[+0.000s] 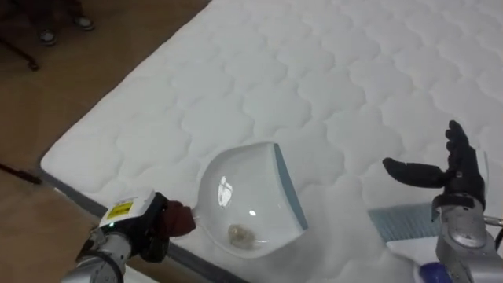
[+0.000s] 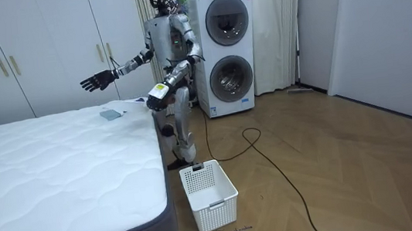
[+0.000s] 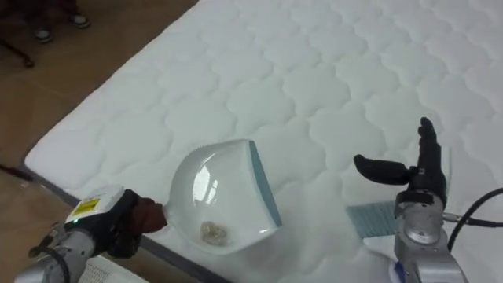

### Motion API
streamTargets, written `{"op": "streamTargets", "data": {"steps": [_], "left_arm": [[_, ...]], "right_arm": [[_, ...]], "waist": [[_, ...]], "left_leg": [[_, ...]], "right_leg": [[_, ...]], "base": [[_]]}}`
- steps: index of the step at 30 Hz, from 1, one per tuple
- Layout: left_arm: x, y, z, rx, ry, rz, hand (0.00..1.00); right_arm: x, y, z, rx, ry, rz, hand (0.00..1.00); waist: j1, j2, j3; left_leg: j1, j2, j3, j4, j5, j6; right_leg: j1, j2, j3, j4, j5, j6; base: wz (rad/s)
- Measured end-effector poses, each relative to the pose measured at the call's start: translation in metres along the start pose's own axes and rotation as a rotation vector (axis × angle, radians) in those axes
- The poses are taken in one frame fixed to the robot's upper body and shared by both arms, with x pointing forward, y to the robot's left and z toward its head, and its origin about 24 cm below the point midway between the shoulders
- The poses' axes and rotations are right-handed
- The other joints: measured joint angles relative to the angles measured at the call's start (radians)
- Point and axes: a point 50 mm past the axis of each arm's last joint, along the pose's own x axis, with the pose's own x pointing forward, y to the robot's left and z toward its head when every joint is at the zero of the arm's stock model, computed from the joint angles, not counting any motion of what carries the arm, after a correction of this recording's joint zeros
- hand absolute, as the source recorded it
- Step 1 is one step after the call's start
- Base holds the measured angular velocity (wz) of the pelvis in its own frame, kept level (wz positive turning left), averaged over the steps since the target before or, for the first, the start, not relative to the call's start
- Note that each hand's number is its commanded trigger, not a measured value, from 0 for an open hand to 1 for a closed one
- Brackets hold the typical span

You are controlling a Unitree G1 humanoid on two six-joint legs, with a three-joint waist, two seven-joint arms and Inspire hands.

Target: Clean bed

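Room view: a bed [image 2: 49, 172] with a bare white quilted mattress fills the room view's left, on a wooden floor [image 2: 336, 163]. The robot stands at the bed's far corner. Behind that corner are two stacked washing machines [image 2: 226, 51], and along the wall past the bed's far side run white wardrobe doors [image 2: 27, 50]. A white slatted basket [image 2: 209, 193] sits on the floor just beside the bed's near corner.

In the eye views the bed's surface is white, stitched in a wavy cloud pattern, and smooth. A white brush with grey-blue bristles [image 1: 401, 220] lies on the bed near its edge by the robot.

The dustpan [image 1: 251, 196] is over the bed's edge closest to the robot, tilted with its mouth toward the middle of the bed; I cannot tell whether it touches the mattress. It is glossy white with a grey-blue strip along its lip and a dark reddish handle. A small pale crumpled lump of debris [image 1: 238, 233] lies in its bowl.

The left hand [image 1: 153, 228] is wrapped around the dustpan's handle, just off the bed's edge. The right hand [image 1: 460, 177] is raised above the bed over the brush, fingers straight and thumb spread, holding nothing.
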Motion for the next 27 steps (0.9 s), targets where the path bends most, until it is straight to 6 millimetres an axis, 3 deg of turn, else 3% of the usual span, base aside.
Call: {"op": "streamTargets", "data": {"steps": [2, 3, 5, 7, 9, 10, 11, 12, 13, 15, 16, 18, 19, 22, 24, 25, 26, 27], "left_arm": [[0.0, 0.005, 0.005, 0.001, -0.027, 0.021, 1.0], [0.0, 0.005, 0.005, 0.001, -0.03, 0.022, 1.0], [0.0, 0.007, 0.005, 0.005, -0.031, 0.026, 1.0], [0.001, 0.007, 0.005, 0.006, -0.03, 0.025, 1.0], [0.001, 0.006, 0.005, 0.011, -0.032, 0.024, 1.0], [0.001, 0.005, 0.007, 0.003, -0.035, 0.024, 1.0], [0.002, 0.006, 0.011, -0.007, -0.048, 0.029, 1.0], [0.002, 0.006, 0.012, -0.01, -0.054, 0.029, 1.0], [0.002, 0.006, 0.013, -0.007, -0.058, 0.031, 1.0], [0.002, 0.008, 0.009, -0.006, -0.045, 0.04, 1.0], [0.002, 0.011, 0.006, -0.002, -0.032, 0.052, 1.0], [0.001, 0.013, 0.001, -0.008, -0.014, 0.061, 1.0], [-0.001, 0.013, -0.002, -0.012, -0.002, 0.063, 1.0], [-0.001, 0.013, -0.004, -0.016, 0.008, 0.068, 1.0], [-0.002, 0.011, -0.003, -0.022, 0.005, 0.063, 1.0], [-0.001, 0.01, -0.001, -0.024, 0.003, 0.063, 1.0], [-0.001, 0.008, 0.001, -0.03, 0.0, 0.06, 1.0], [-0.001, 0.008, 0.002, -0.032, -0.003, 0.059, 1.0]], "right_arm": [[0.0, 0.002, 0.003, 0.012, -0.014, 0.013, 0.0], [-0.001, 0.002, 0.004, 0.015, -0.016, 0.017, 0.0], [-0.004, 0.004, 0.004, 0.027, -0.024, 0.016, 0.0], [-0.006, 0.003, 0.007, 0.035, -0.037, 0.002, 0.0], [-0.006, 0.003, 0.009, 0.042, -0.055, -0.01, 0.0], [-0.006, 0.002, 0.011, 0.049, -0.07, -0.016, 0.0], [-0.005, -0.002, 0.014, 0.062, -0.084, -0.032, 0.0], [-0.005, -0.002, 0.015, 0.064, -0.084, -0.036, 0.0], [-0.007, -0.002, 0.013, 0.065, -0.082, -0.029, 0.0], [-0.009, 0.002, 0.012, 0.069, -0.081, -0.001, 0.0], [-0.009, 0.003, 0.012, 0.071, -0.082, 0.016, 0.0], [-0.011, 0.003, 0.012, 0.069, -0.085, 0.028, 0.0], [-0.011, 0.003, 0.011, 0.064, -0.083, 0.028, 0.0], [-0.011, 0.002, 0.014, 0.073, -0.108, 0.021, 0.0], [-0.011, 0.002, 0.014, 0.077, -0.12, 0.019, 0.0], [-0.011, 0.001, 0.014, 0.073, -0.122, 0.011, 0.0], [-0.012, 0.0, 0.013, 0.06, -0.126, 0.001, 0.0], [-0.012, 0.0, 0.012, 0.056, -0.127, -0.005, 0.0]], "waist": [[-0.021, -0.002, 0.0008], [-0.02, 0.0, 0.0014], [-0.018, 0.001, 0.0011], [-0.02, -0.011, 0.0012], [-0.018, -0.033, 0.0027], [-0.014, -0.034, 0.0048], [-0.01, -0.017, 0.0143], [-0.001, -0.015, 0.0169], [0.027, -0.009, 0.013], [0.065, -0.014, 0.0119], [0.081, -0.023, 0.0106], [0.09, -0.038, 0.0078], [0.093, -0.049, 0.0022], [0.095, -0.054, -0.0021], [0.094, -0.044, 0.0031], [0.083, -0.034, 0.0099], [0.058, -0.025, 0.0152], [0.042, -0.026, 0.0179]], "left_leg": [[0.0, -0.093, -0.197, -0.016, 0.032, 0.016], [0.001, -0.11, -0.247, -0.019, 0.04, 0.017], [0.006, -0.147, -0.423, -0.028, 0.08, 0.01], [0.01, -0.173, -0.513, -0.02, 0.101, 0.003], [0.002, -0.2, -0.517, -0.002, 0.108, -0.001], [-0.015, -0.195, -0.474, 0.015, 0.106, -0.004], [-0.038, -0.146, -0.361, 0.021, 0.104, -0.004], [-0.051, -0.123, -0.304, 0.024, 0.101, -0.007], [-0.068, -0.1, -0.233, 0.026, 0.076, -0.021], [-0.074, -0.112, -0.23, 0.013, 0.073, -0.025], [-0.071, -0.125, -0.251, 0.001, 0.076, -0.03], [-0.058, -0.142, -0.29, -0.011, 0.086, -0.043], [-0.049, -0.153, -0.314, -0.011, 0.088, -0.043], [-0.049, -0.169, -0.367, 0.012, 0.088, -0.038], [-0.05, -0.174, -0.391, 0.03, 0.089, -0.039], [-0.058, -0.175, -0.394, 0.031, 0.093, -0.046], [-0.079, -0.154, -0.33, 0.028, 0.102, -0.059], [-0.093, -0.123, -0.258, 0.028, 0.102, -0.062]], "right_leg": [[-0.001, 0.05, 0.216, -0.031, -0.01, 0.01], [-0.001, 0.071, 0.255, -0.046, -0.011, 0.007], [-0.006, 0.155, 0.36, -0.105, -0.006, 0.0], [-0.02, 0.187, 0.416, -0.119, -0.001, -0.005], [-0.012, 0.17, 0.437, -0.135, 0.023, -0.01], [-0.006, 0.162, 0.415, -0.13, 0.039, -0.015], [-0.006, 0.152, 0.374, -0.131, 0.038, -0.014], [-0.015, 0.146, 0.366, -0.126, 0.036, -0.011], [-0.037, 0.131, 0.363, -0.096, 0.023, -0.006], [-0.059, 0.119, 0.366, -0.061, 0.01, -0.001], [-0.06, 0.118, 0.37, -0.065, 0.008, 0.0], [-0.042, 0.123, 0.371, -0.083, 0.009, 0.0], [-0.029, 0.132, 0.373, -0.09, 0.011, -0.004], [-0.009, 0.148, 0.369, -0.097, 0.015, -0.013], [0.017, 0.155, 0.351, -0.098, 0.014, -0.019], [0.029, 0.149, 0.315, -0.103, 0.013, -0.022], [0.039, 0.126, 0.258, -0.118, 0.0, -0.032], [0.036, 0.111, 0.227, -0.116, -0.008, -0.029]], "base": [[1.34], [1.13], [1.22], [1.33], [1.16], [1.01], [0.95], [0.57], [0.16], [0.02], [0.18], [0.33], [0.45], [0.47], [0.53], [0.88], [1.0], [1.26]]}}
